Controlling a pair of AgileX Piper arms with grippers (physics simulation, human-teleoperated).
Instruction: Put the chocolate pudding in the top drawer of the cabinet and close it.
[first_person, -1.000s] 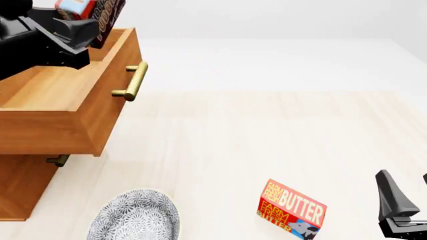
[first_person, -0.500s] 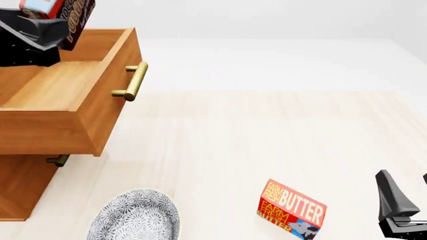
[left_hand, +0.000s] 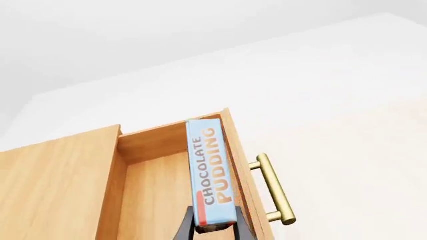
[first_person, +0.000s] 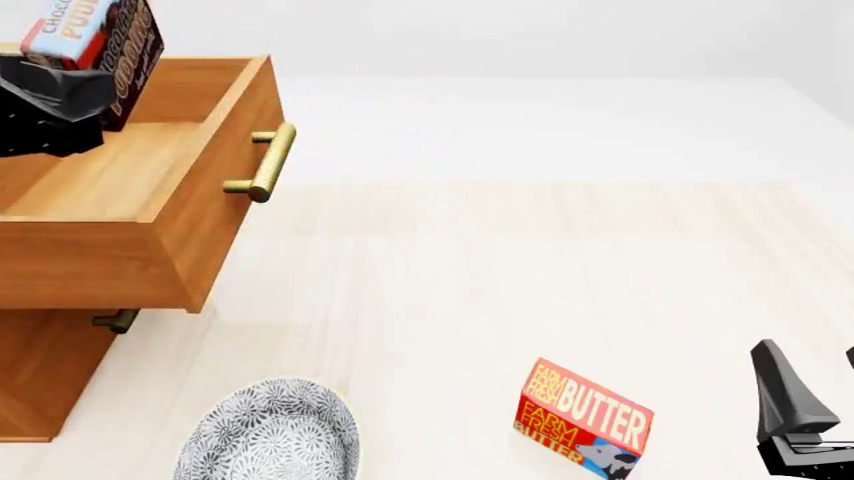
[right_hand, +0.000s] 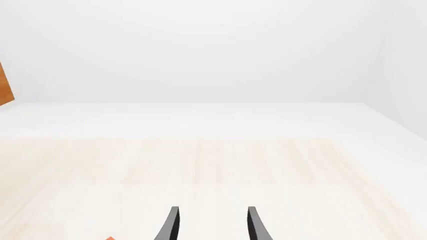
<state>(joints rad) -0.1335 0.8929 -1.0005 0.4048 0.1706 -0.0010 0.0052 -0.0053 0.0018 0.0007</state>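
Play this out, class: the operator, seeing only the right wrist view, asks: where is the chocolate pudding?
Observer: The left pincer holds the chocolate pudding over the open top drawer.
Operator: Lying flat?
Observer: No, narrow side up, close to the drawer's front panel.
Operator: What's near my pincer?
Observer: A Farm Fresh Butter box stands on the table, left of the right pincer.

The black left gripper (first_person: 83, 82) held the flat blue-and-brown chocolate pudding box (first_person: 107, 42) above the pulled-out light-brown wooden top drawer (first_person: 127, 195) (brass-handled).
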